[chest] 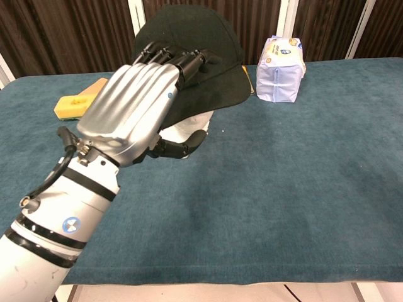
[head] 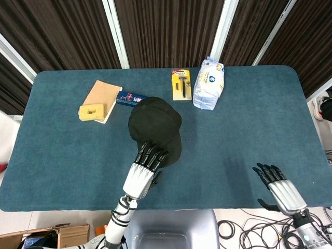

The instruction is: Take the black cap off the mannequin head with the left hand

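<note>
The black cap sits on a white mannequin head in the middle of the blue table; the cap hides the head from above. Its brim points toward me. My left hand reaches the brim from the front: its fingers lie stretched over the brim's top, while the thumb sits lower, in front of the face and apart from the brim. My right hand hovers over the table's near right edge, fingers apart and holding nothing; the chest view does not show it.
A white pack of wipes and a yellow razor card lie at the back behind the cap. A blue box, a brown board and a yellow sponge lie at the back left.
</note>
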Available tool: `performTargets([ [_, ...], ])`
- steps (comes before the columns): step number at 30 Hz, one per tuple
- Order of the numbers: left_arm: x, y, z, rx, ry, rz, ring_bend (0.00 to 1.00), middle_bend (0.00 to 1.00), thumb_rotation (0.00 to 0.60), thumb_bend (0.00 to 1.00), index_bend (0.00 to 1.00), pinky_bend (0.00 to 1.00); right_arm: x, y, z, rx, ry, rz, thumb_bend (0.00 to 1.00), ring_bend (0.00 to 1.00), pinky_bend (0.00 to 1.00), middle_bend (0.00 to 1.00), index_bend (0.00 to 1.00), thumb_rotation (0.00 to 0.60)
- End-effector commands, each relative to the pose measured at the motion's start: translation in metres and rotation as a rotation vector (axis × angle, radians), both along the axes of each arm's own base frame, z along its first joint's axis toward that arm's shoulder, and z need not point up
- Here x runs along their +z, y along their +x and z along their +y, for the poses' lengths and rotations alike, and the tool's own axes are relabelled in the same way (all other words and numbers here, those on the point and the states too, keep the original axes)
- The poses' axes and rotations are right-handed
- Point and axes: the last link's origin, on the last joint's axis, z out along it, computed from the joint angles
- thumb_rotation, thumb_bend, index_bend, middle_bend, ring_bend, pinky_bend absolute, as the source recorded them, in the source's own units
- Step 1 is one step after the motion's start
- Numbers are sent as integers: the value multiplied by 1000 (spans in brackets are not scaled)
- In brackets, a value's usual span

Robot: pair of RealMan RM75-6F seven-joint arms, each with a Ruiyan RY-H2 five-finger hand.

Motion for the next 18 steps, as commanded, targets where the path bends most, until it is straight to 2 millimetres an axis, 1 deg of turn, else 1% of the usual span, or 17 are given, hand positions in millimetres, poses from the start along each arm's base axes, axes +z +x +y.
performTargets([
  [1, -3, 6, 5, -29, 59, 24, 134, 258, 600, 323, 224, 28, 1, 0, 1, 0, 1, 0, 206, 0, 64, 0, 0, 600],
  [4, -8, 9, 7, -46, 87, 32, 151, 277, 600, 321, 235, 24, 4, -2, 1, -7, -4, -1, 205, 0, 64, 0, 0, 600],
  [9, -15, 10, 13, -62, 163, 74, 175, 306, 600, 323, 260, 19, 9, -2, 1, -7, -11, -17, 205, 0, 64, 0, 0, 600],
  [18, -22, 10, 22, -72, 247, 109, 225, 361, 600, 323, 305, 19, 13, -2, 2, -2, -9, -31, 206, 0, 64, 0, 0, 600],
])
